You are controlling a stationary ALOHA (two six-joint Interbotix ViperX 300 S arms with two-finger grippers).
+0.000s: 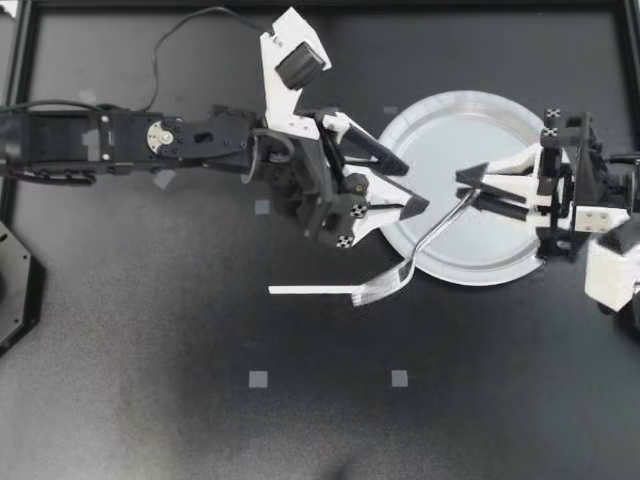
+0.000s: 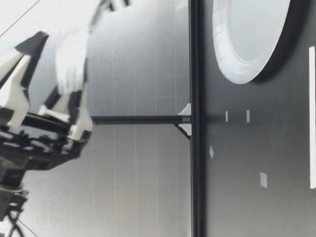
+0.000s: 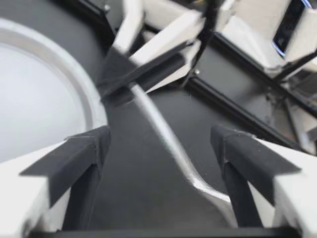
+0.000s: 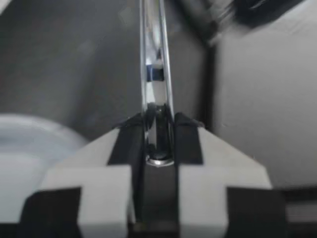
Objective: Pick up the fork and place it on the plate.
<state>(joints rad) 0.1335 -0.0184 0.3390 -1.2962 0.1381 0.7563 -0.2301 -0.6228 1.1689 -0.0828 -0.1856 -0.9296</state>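
Note:
The silver fork (image 1: 440, 225) hangs slanted from the plate's middle out past its near-left rim, its tines (image 1: 385, 288) over the dark table. My right gripper (image 1: 468, 182) is shut on the handle end above the silver plate (image 1: 500, 120). My left gripper (image 1: 418, 185) stands open at the plate's left rim, just beside the handle. In the left wrist view the fork (image 3: 168, 139) runs between my spread fingers (image 3: 79, 153) without touching them, and the right gripper (image 3: 106, 91) pinches it ahead. In the right wrist view both pads clamp the handle (image 4: 154, 59).
A thin white strip (image 1: 310, 290) lies on the table left of the tines. Small grey squares (image 1: 258, 379) mark the mat. The plate (image 2: 247, 39) rests near the table's far side. Black frame rails border the table.

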